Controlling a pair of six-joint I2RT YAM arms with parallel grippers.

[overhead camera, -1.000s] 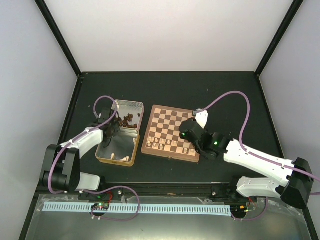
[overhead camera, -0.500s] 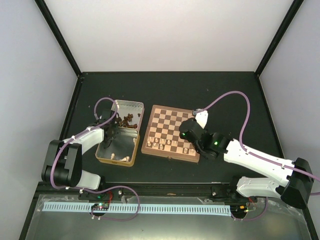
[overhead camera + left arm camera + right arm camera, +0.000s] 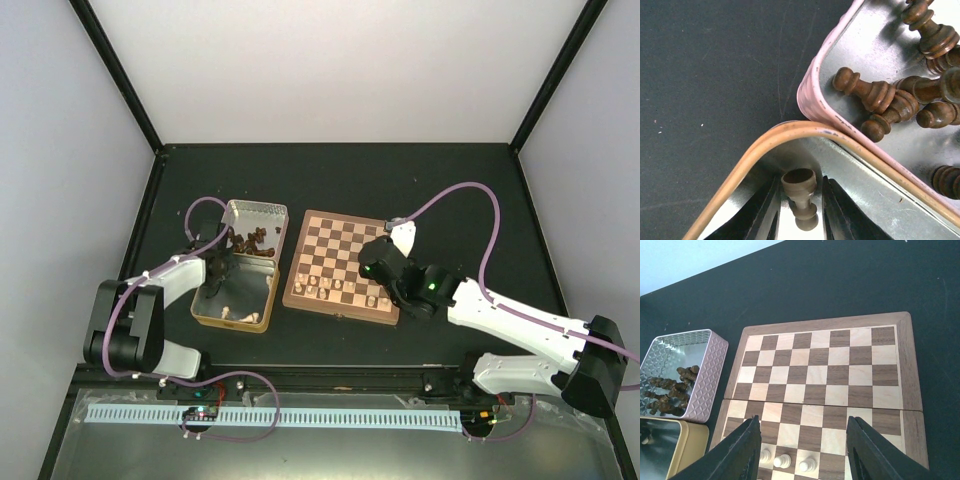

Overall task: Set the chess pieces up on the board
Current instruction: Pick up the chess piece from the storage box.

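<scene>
The board lies mid-table, with several pale chess pieces standing on its near rows. My right gripper hangs open above the board's near right part, nothing between its fingers; three pale pieces stand just below it. My left gripper reaches into the far corner of the gold tin. Its jaws stand narrowly apart around a small piece lying on the tin floor, a thin gap on each side. Dark pieces lie heaped in the adjoining pink-rimmed tin.
The two tin halves sit left of the board, the silver one behind the gold one. A few pale pieces lie at the gold tin's near end. Bare black tabletop surrounds them, and a cable loops over each arm.
My left gripper has shifted slightly left in the gold tin and its jaws have narrowed round the piece. The right arm has not moved.
</scene>
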